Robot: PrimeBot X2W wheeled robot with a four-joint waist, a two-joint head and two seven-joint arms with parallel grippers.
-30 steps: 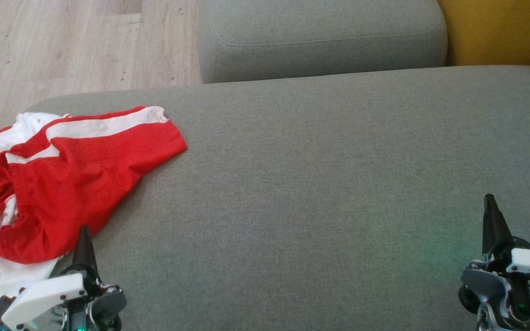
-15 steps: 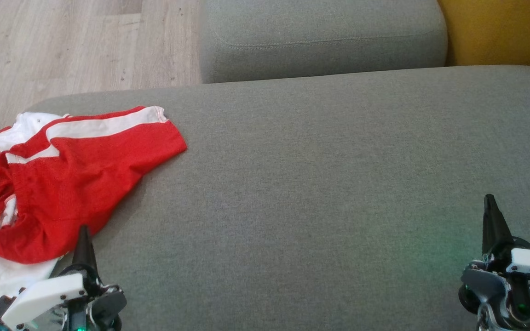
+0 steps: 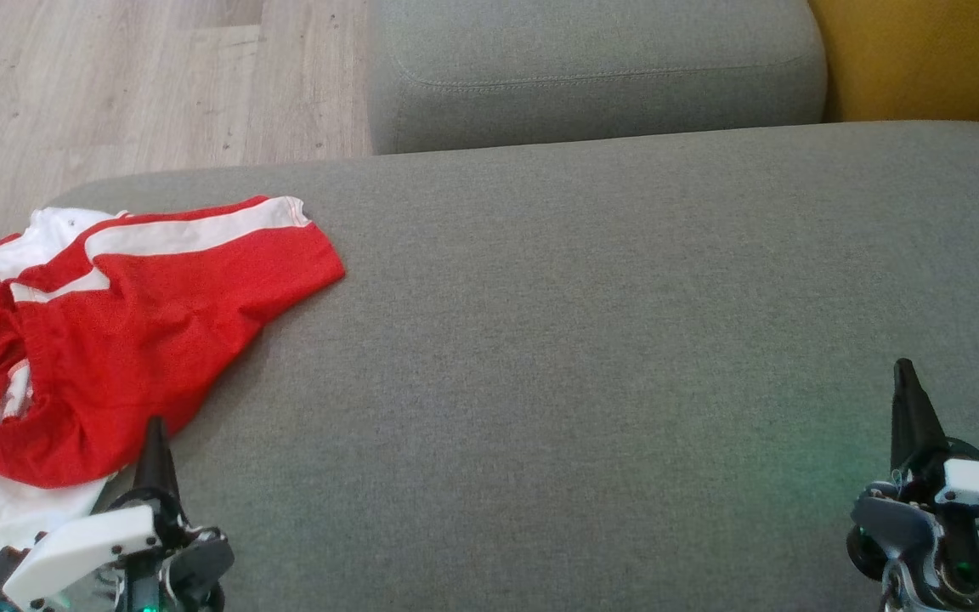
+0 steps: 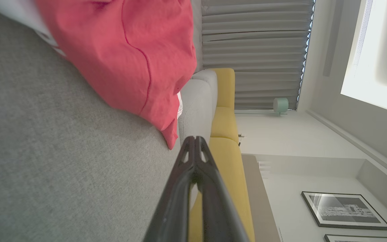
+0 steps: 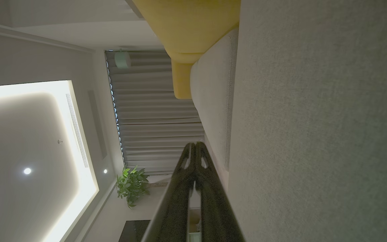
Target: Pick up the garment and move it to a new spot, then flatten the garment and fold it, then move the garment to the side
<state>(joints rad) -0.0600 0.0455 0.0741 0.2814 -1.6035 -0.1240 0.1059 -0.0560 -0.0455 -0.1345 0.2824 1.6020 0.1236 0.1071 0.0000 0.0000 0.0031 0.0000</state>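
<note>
The red and white garment (image 3: pixel 116 340) lay crumpled at the left end of the grey cushion (image 3: pixel 583 340), close to the edge by the wooden floor (image 3: pixel 116 85). The left gripper (image 3: pixel 154 425) hovered just beside the cloth's near hem, fingers pressed together and holding nothing; whether its tip brushed the fabric I could not tell. The right gripper (image 3: pixel 904 367) sat well apart over bare cushion on the right, likewise clenched and empty.
</note>
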